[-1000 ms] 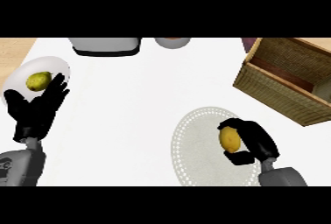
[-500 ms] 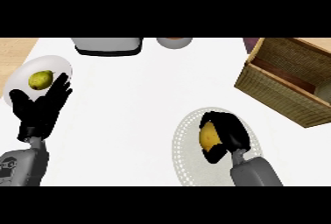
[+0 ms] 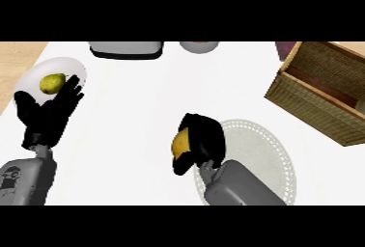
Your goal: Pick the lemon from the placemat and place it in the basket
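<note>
Lemon [image 3: 180,143] is sitting gripped in the right hand [image 3: 203,141] beside the placemat [image 3: 264,154]; carrying it away from the basket [image 3: 321,89] comes next, left hand [image 3: 49,113] resting open.

No legible text, label, brand, number or sign on any item in the head view. One small dark mark sits on the left forearm [image 3: 20,178] near the view's lower left corner; its shape cannot be read as letters or digits.
</note>
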